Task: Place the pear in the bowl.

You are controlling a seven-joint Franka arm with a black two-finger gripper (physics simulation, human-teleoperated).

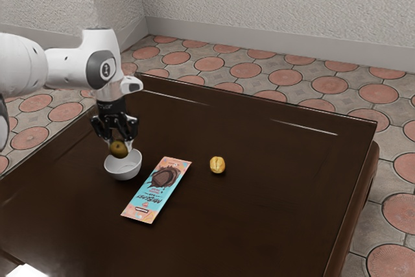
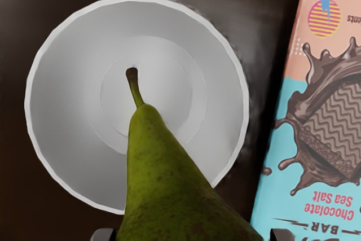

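Tally of things, by kind.
Fruit and food: one pear [image 1: 118, 148], green in the wrist view; one wrapped chocolate bar [image 1: 155, 189]; and one small yellow item [image 1: 217, 165], its kind uncertain. Vessels: one bowl [image 1: 123, 167], white. Furniture: one table [image 1: 259, 205], dark brown. Machinery: one robot arm [image 1: 65, 68], bearing one gripper [image 1: 118, 143] with two fingers [image 2: 282, 234]. Ground: one tiled floor [image 1: 337, 100], whose round reddish tiles [image 1: 329, 84] are numerous, some cut off by the exterior view's edges, so that no full total can be given. The pear, bowl and bar each appear in both views and count once.
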